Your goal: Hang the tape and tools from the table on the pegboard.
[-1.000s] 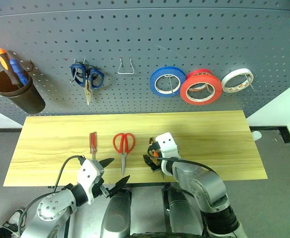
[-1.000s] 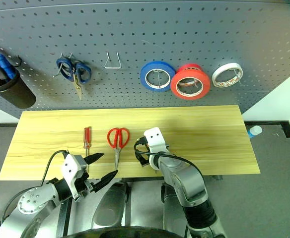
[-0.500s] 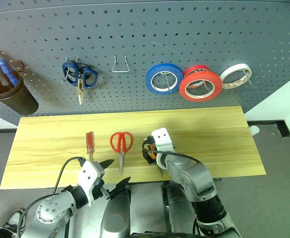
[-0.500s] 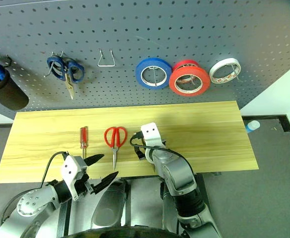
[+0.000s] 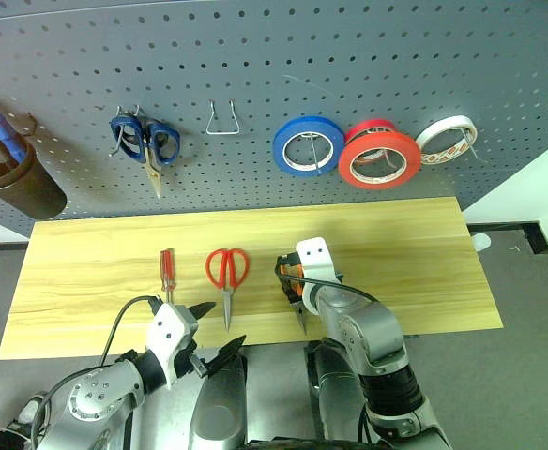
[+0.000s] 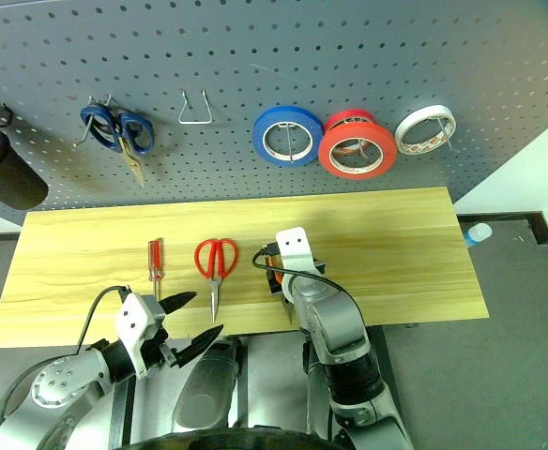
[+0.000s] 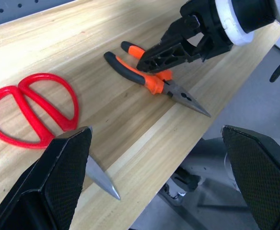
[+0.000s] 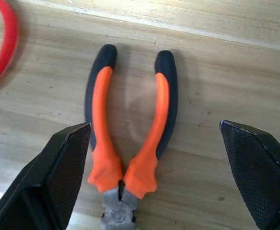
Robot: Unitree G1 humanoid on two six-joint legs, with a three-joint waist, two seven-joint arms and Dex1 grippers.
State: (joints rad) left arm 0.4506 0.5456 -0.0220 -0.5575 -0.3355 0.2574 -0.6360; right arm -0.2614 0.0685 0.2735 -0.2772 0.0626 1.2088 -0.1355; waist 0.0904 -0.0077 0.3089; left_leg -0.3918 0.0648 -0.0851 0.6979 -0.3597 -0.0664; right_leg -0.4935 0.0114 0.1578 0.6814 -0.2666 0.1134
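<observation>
Head stereo pair looks forward and down from above the table [image 5: 396, 244], facing the pegboard [image 5: 349, 56]; both eyes share the whole tabletop. Left wrist view sits low and close at the table's near edge, looking across at the pliers [image 7: 149, 74]. Right wrist view looks down on the same pliers, very near.

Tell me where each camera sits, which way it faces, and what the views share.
Left and right eye views: on the head, looking forward and down at the table and pegboard; both arms show.
Left wrist view: on the left wrist, looking along the open left gripper across the table at the red-handled scissors, pliers and right gripper.
Right wrist view: on the right wrist, looking down between the open right gripper's fingers at the pliers.
Shared: both wrist views show the pliers and scissors.
</observation>
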